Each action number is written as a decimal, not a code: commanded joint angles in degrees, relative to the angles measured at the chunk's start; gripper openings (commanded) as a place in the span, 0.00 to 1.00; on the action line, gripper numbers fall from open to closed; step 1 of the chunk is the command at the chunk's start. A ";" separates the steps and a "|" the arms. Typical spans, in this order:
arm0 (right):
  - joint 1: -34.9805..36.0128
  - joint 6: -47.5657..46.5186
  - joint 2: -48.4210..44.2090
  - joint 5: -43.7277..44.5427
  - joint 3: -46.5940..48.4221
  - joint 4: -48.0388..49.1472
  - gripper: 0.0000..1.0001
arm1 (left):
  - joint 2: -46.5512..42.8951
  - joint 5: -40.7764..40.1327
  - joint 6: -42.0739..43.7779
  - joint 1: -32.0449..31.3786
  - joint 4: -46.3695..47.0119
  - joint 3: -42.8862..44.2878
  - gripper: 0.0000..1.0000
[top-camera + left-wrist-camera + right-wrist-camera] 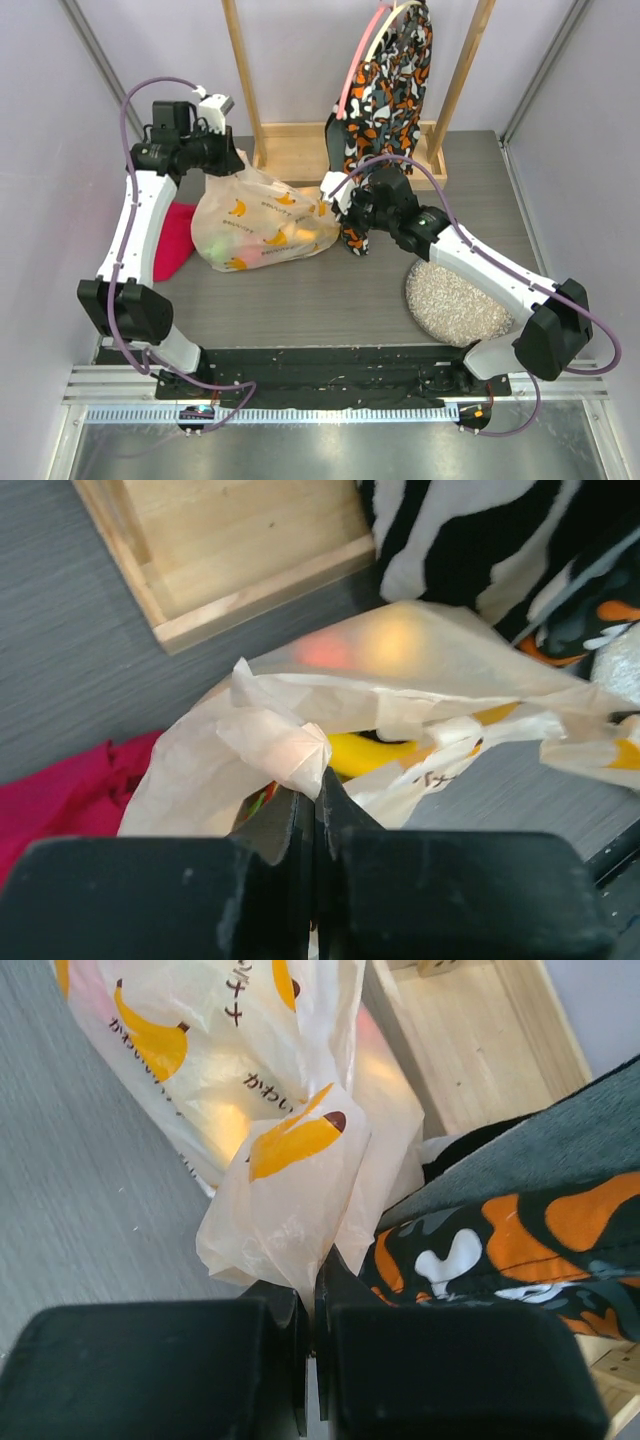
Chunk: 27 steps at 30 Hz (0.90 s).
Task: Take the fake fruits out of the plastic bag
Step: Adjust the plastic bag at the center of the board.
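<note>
The cream plastic bag (262,222) printed with yellow bananas hangs above the grey table between my two grippers. My left gripper (226,160) is shut on the bag's upper left edge (285,748). My right gripper (345,205) is shut on the bag's right edge (290,1190). The fake fruits are inside the bag: a yellow banana (368,752) shows through the opening in the left wrist view, and green and orange shapes (285,238) show through the plastic from above.
A red cloth (175,238) lies left of the bag. A glittery silver round plate (455,300) sits at the right. A wooden frame (300,150) stands behind, with a patterned black, orange and white cloth (385,80) hanging beside my right gripper.
</note>
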 commanded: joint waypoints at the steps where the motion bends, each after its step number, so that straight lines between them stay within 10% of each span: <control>1: 0.20 -2.98 2.68 -0.84 5.98 7.34 0.01 | 4.65 -6.12 1.36 1.17 2.05 9.39 0.00; 7: -0.68 -0.19 26.04 2.85 38.55 14.65 0.01 | 16.49 -4.19 -12.77 7.41 19.53 31.34 0.00; 12: -2.17 -1.32 33.64 5.40 56.35 13.42 0.01 | 18.66 -1.14 -5.84 3.37 16.80 42.30 0.00; 27: -3.67 -28.39 -11.09 -0.05 -9.63 1.22 0.01 | -36.26 -0.32 -4.97 3.19 10.15 -32.37 0.00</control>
